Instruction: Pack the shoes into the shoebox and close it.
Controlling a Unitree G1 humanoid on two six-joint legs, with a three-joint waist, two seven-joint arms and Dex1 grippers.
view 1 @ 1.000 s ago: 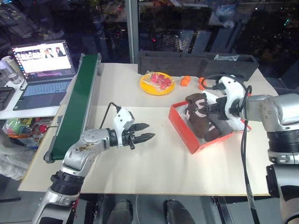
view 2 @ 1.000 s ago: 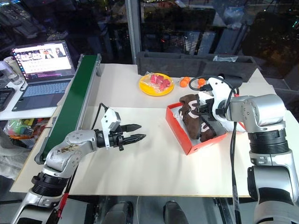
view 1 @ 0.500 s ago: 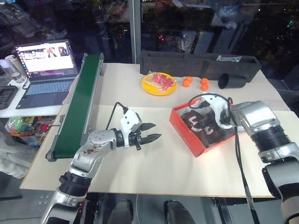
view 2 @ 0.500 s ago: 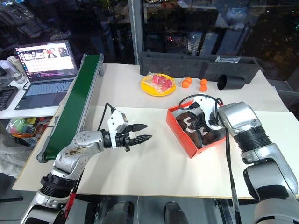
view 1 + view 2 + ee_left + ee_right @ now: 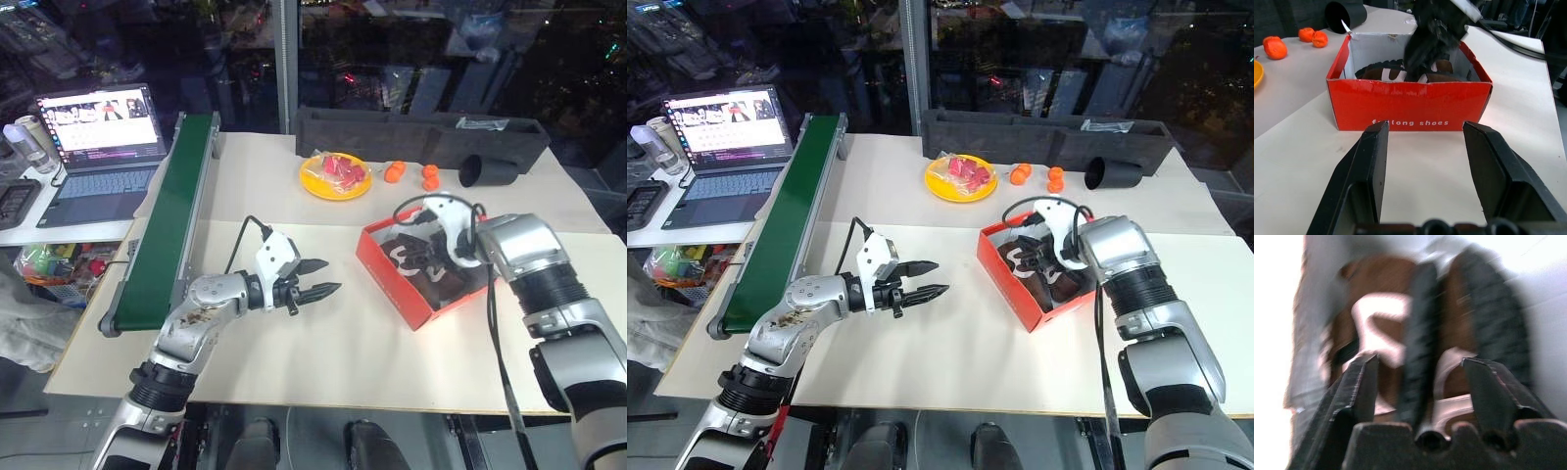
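left tool (image 5: 312,279): lower centre of frame, well above the table, fingers spread, holding nothing, aimed at the box
table (image 5: 323,352): pale, flat, bare in front
box (image 5: 387,277): red, centre right of frame, lid not visible, so not closed
shoes (image 5: 1043,279): both inside box, side by side, soles and white marks visible
right tool (image 5: 1420,396): down in the box over the shoes, fingers spread, not pinching either
risk: a finger could snag a fuzzy shoe on the way out and drag it over the wall; a shoe standing proud would stop the lid
far table: yellow plate (image 5: 336,176), oranges (image 5: 395,170), black cup (image 5: 486,170), grey tray (image 5: 411,133)
left of frame: green conveyor (image 5: 167,211), laptop (image 5: 96,132)
room: dark glass wall behind
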